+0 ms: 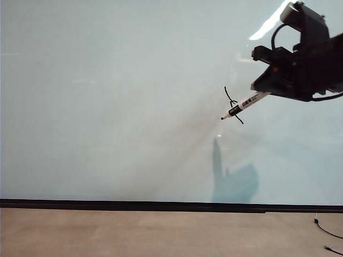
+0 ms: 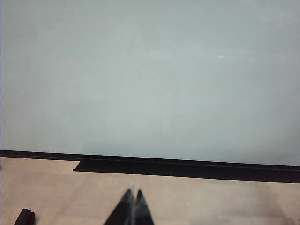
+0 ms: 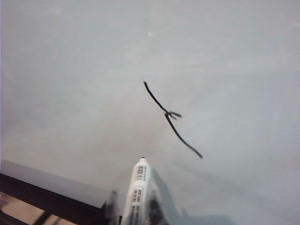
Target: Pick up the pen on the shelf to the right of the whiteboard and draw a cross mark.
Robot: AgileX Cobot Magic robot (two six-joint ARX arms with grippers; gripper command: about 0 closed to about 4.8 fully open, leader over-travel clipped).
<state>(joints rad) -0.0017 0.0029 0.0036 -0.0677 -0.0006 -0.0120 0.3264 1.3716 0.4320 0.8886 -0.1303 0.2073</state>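
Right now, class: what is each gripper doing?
Left gripper: shut, empty, low near the table.
Right gripper: shut on the pen, at the whiteboard.

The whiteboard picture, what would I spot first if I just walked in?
Probably the black right gripper at the upper right of the exterior view, shut on the pen, whose black tip points at the whiteboard. Beside the tip is a thin black stroke with a small kink, not a full cross. The left gripper rests shut, low by the board's black strip.
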